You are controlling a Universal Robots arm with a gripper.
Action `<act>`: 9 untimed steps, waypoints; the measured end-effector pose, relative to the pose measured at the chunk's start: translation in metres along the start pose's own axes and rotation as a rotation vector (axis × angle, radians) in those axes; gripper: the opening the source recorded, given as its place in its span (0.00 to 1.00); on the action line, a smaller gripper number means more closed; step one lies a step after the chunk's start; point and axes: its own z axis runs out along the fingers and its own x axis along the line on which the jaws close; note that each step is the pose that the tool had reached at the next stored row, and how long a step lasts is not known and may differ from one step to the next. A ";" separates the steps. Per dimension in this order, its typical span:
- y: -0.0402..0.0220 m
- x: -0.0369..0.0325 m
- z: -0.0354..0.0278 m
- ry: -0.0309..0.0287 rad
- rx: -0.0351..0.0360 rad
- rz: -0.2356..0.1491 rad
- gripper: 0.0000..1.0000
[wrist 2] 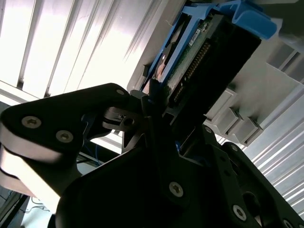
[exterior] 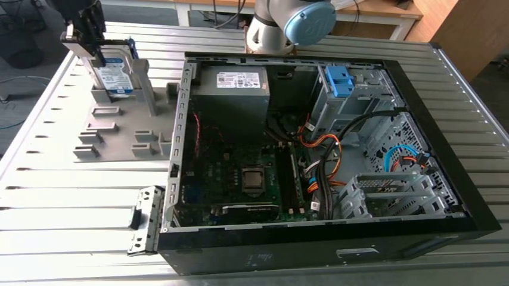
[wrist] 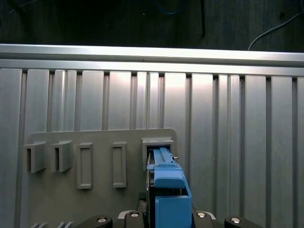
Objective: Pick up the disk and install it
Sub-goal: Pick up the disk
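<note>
While at exterior view's far left, grip: black gripper (exterior: 97,52) closed on flat silver blue-framed disk (exterior: 114,74) edges.
Handling: judged stiff, fragile.

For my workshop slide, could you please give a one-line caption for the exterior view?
The gripper holds the disk upright at the grey rack, beside the open computer case.

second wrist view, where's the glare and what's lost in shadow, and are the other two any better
Second wrist view: glare washes out the table, while the gripper, shut on the disk, is a near-black silhouette. First wrist view: table unevenly lit, some glare. Exterior view: even light, but the case interior sits in shadow.
</note>
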 end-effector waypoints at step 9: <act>0.0000 -0.0001 -0.0024 -0.0006 0.0000 0.000 0.36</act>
